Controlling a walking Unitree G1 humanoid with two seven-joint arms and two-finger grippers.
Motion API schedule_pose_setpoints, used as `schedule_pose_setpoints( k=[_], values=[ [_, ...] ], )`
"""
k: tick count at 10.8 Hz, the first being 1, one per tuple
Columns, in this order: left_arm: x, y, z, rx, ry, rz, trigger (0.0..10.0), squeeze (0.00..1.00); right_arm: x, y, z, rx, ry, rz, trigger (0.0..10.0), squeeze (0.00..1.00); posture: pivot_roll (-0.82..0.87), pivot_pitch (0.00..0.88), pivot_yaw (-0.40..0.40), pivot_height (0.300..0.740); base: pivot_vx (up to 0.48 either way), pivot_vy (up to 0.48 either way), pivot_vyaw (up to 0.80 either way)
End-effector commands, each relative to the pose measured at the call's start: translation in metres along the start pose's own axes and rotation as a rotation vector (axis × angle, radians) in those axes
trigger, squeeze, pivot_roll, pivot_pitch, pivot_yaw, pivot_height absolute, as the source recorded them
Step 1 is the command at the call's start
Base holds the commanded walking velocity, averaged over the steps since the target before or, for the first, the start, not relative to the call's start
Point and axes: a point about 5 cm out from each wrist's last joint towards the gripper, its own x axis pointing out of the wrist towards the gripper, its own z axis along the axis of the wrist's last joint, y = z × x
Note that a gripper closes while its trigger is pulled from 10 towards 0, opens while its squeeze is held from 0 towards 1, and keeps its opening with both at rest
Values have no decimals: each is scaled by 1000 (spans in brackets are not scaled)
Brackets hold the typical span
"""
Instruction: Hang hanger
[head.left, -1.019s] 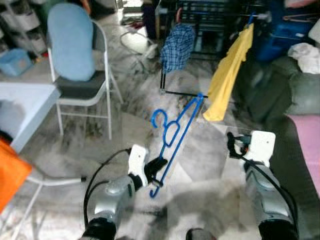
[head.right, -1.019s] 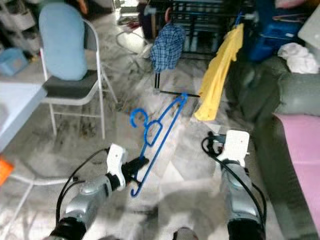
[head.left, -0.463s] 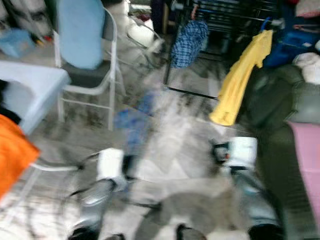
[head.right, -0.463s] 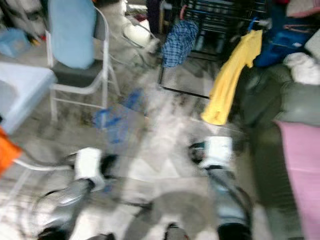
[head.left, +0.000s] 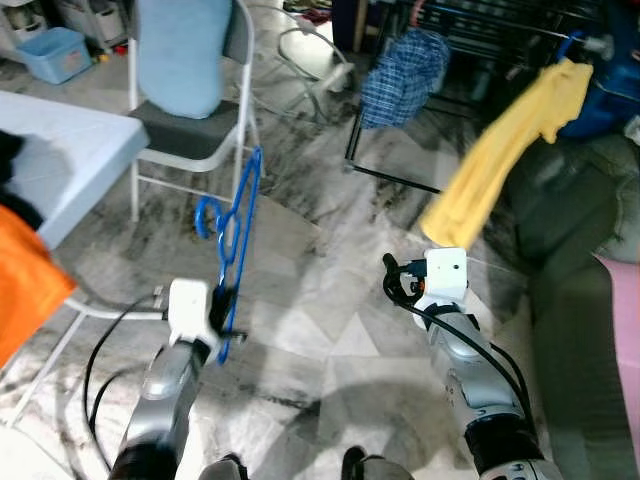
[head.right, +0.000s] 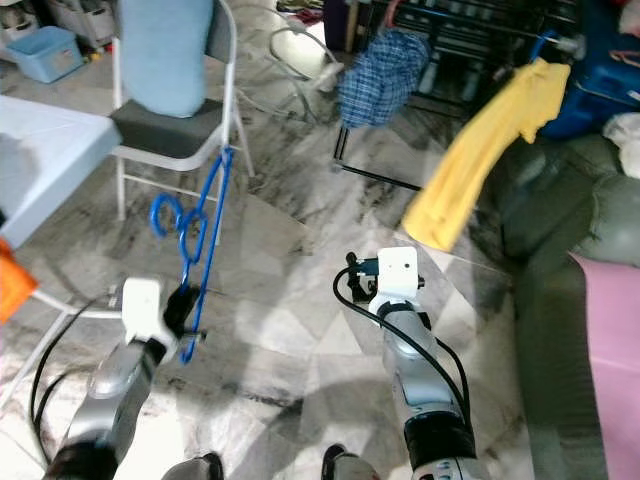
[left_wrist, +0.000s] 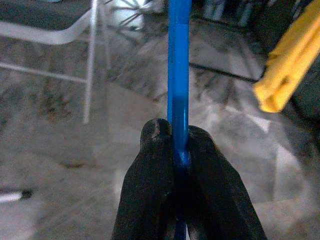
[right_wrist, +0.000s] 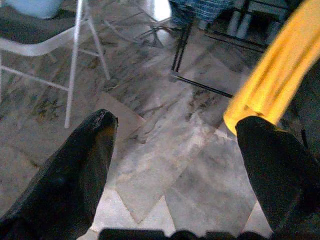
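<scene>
1. The left hand (head.left: 222, 305) is clamped on the lower bar of a thin blue plastic hanger (head.left: 237, 225), held upright above the marble floor (head.left: 330, 330).
2. The right hand (right_wrist: 175, 165) is spread wide and empty.
3. The hanger looks light, stiff and somewhat slick; a grip near its hook would likely steady it better.
4. A dark drying rack (head.left: 480, 30) with a yellow shirt (head.left: 505, 150) stands ahead.

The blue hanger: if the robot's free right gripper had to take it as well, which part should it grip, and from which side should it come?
Probably the long straight bar of the blue hanger, above the left gripper, which is shut on its lower end. The hanger stands nearly upright, so that bar is bare and easy to pinch. The right gripper, open, would best come from the robot's right; the hook curls out on the left.
</scene>
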Motion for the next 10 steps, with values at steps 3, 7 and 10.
schedule_pose_setpoints(
  k=[3, 7, 10],
  values=[
    [10, -21, -1, -63, 30, -77, 10000, 0, -7, -11, -10, 15, 20, -64, 10000, 0, -41, 135, -34, 740, 0, 0, -800],
    [13, -25, -3, -78, 54, -130, 10000, 0, -10, -14, -11, 49, 5, -88, 10000, 0, -58, 143, -17, 740, 0, 0, -800],
    [10, -22, -5, -61, 63, -156, 10000, 0, -17, -13, -8, 65, -31, -79, 10000, 1000, -60, 159, -17, 740, 0, 0, 0]
  ],
)
